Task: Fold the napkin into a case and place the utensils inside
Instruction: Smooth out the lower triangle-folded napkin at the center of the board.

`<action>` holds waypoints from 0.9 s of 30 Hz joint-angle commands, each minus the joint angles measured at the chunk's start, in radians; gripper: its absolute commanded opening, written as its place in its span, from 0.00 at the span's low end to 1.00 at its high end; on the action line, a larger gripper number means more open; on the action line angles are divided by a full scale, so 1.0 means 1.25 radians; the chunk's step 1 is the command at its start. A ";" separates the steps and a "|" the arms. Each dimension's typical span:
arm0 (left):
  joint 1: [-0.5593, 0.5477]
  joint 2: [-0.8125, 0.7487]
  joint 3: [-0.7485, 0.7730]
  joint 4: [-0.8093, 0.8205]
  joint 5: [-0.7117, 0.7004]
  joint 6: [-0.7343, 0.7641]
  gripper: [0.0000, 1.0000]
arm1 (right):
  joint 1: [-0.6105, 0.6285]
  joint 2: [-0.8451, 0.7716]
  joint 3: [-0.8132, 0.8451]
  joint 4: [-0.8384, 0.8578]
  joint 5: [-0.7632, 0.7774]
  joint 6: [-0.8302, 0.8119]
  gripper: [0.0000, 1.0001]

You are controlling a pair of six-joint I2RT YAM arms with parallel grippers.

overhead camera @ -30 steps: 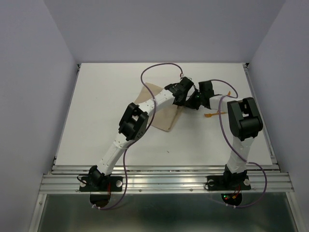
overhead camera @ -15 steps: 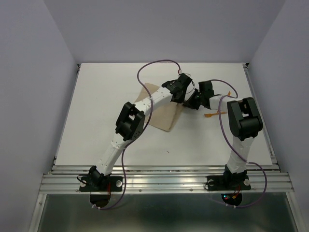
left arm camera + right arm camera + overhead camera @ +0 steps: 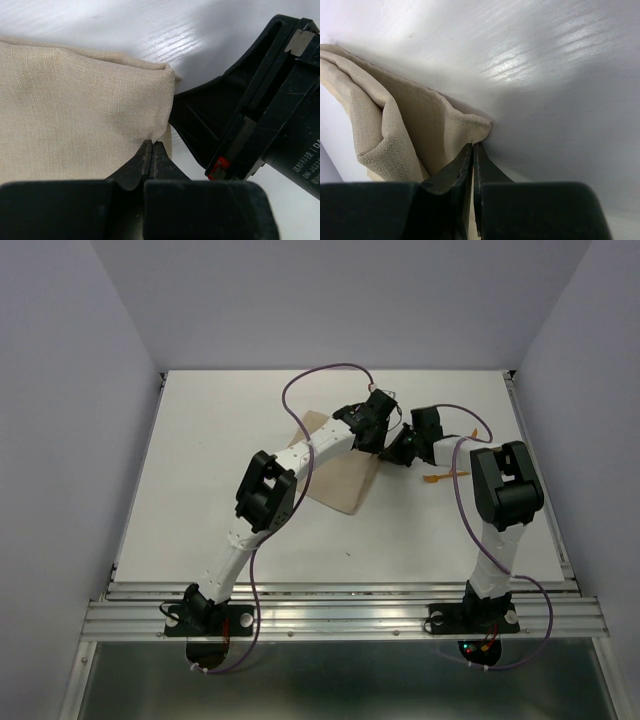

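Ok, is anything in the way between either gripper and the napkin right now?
Nothing visible does. The left gripper is pinched shut on a folded edge of the napkin, and the right gripper is closed on a bunched corner of it. Each wrist view shows cloth right at the fingertips, with no other object between.

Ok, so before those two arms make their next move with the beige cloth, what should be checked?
1. Left gripper shut on the plain tan-beige cloth napkin: ok.
2. Right gripper shut on the napkin's corner: ok.
3. Grippers apart from each other: cannot tell, they are very close.
4. Thin orange plastic utensils lying clear of the napkin on the white table: ok.
5. Napkin folded into a narrow pouch: not ok, it is a broad shape.
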 commanded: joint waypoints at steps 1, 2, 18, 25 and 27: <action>-0.002 -0.055 -0.005 0.012 0.022 -0.017 0.00 | 0.005 0.012 0.009 -0.028 0.048 -0.006 0.07; -0.002 -0.047 -0.003 0.011 0.021 -0.022 0.00 | 0.005 0.009 0.006 -0.028 0.050 -0.005 0.07; -0.009 0.042 0.035 0.032 0.106 -0.089 0.00 | -0.002 -0.069 -0.064 -0.001 0.089 0.049 0.09; -0.007 0.064 0.043 0.032 0.104 -0.104 0.00 | -0.002 -0.095 -0.097 -0.001 0.096 0.059 0.14; -0.007 0.068 0.043 0.035 0.112 -0.105 0.00 | -0.010 -0.100 -0.105 0.000 0.097 0.059 0.22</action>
